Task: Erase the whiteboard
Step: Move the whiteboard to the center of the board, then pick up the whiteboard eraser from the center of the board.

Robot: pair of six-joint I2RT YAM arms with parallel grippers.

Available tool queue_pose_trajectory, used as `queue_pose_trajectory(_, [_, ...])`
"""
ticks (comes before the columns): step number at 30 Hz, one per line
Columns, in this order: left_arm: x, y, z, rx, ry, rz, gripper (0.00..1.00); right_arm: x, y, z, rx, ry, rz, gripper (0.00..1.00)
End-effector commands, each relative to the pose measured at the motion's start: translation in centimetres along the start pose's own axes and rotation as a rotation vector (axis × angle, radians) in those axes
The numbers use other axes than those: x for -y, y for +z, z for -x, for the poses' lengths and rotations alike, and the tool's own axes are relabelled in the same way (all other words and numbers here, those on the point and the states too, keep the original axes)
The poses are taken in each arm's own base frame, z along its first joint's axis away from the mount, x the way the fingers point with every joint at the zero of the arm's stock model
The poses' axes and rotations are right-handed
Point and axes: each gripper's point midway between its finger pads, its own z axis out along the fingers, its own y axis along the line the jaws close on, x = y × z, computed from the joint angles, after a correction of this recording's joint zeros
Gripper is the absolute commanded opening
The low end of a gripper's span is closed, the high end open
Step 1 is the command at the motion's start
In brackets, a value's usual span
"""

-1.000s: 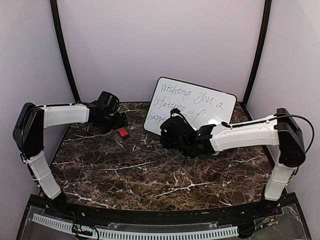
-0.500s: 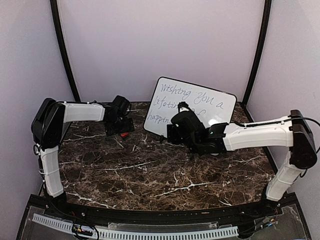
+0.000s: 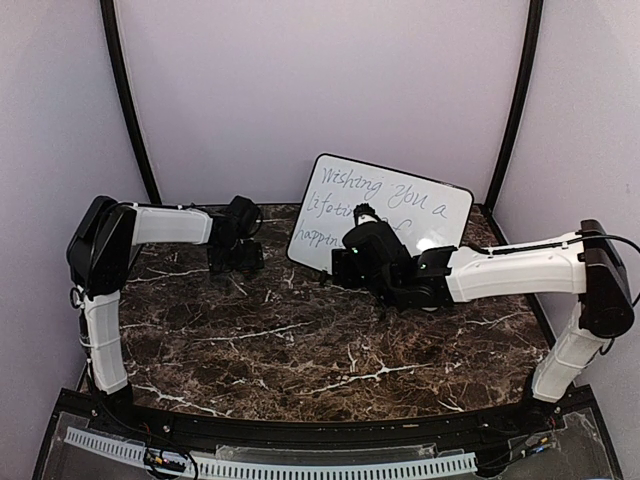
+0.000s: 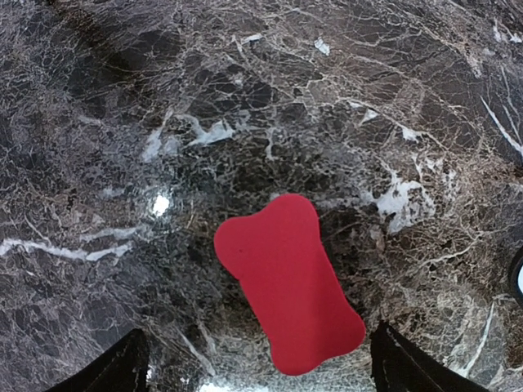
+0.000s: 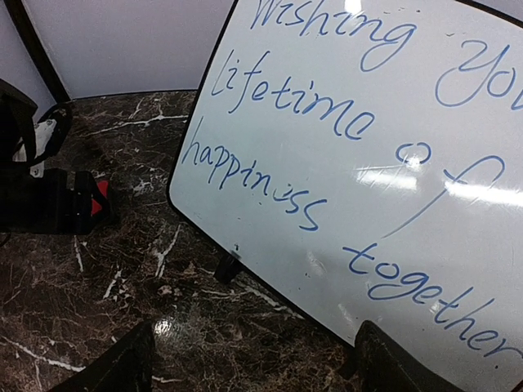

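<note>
The whiteboard point(image 3: 400, 205) leans tilted at the back of the table, with blue handwriting across it point(image 5: 351, 147). A red bone-shaped eraser point(image 4: 288, 282) lies flat on the marble. My left gripper point(image 3: 236, 258) hangs right over it and hides it in the top view. In the left wrist view my left gripper point(image 4: 261, 371) is open, with one dark finger on each side of the eraser's near end and neither touching it. My right gripper point(image 3: 338, 265) is open and empty in front of the board's lower left edge point(image 5: 257, 367).
The dark marble table point(image 3: 300, 340) is closed in by purple walls with two black posts point(image 3: 128, 100) at the back corners. A small black foot point(image 5: 229, 268) props the board's lower edge. The left arm's gripper point(image 5: 49, 200) shows at the left of the right wrist view.
My left arm came down over the red eraser, covering it in the top view. My right arm rose a little, then held still.
</note>
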Motion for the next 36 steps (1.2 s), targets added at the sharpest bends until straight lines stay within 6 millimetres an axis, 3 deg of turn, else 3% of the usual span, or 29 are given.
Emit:
queue_pose_trajectory(1, [-0.2,0.0,0.0,-0.010,0.031,0.021,0.92,-0.4,0.2,0.7,0.020,0.019,0.016,0.81])
queue_pose_trajectory(11, [1.0,0.3,1.1,0.005,0.003,-0.027,0.91,-0.7,0.5,0.8,0.017,0.020,0.025,0.81])
queue_pose_trajectory(22, [-1.3,1.0,-0.3,-0.045,0.003,0.033,0.83,-0.7,1.0,0.1,-0.002,0.022,0.030,0.81])
queue_pose_trajectory(32, [-3.8,-0.4,-0.5,-0.052,-0.003,0.033,0.76,-1.1,1.2,-0.2,-0.014,0.032,0.043,0.81])
queue_pose_trajectory(36, [-3.9,-1.6,0.8,-0.005,0.016,0.007,0.77,-1.3,1.3,-0.1,-0.012,0.034,0.049,0.81])
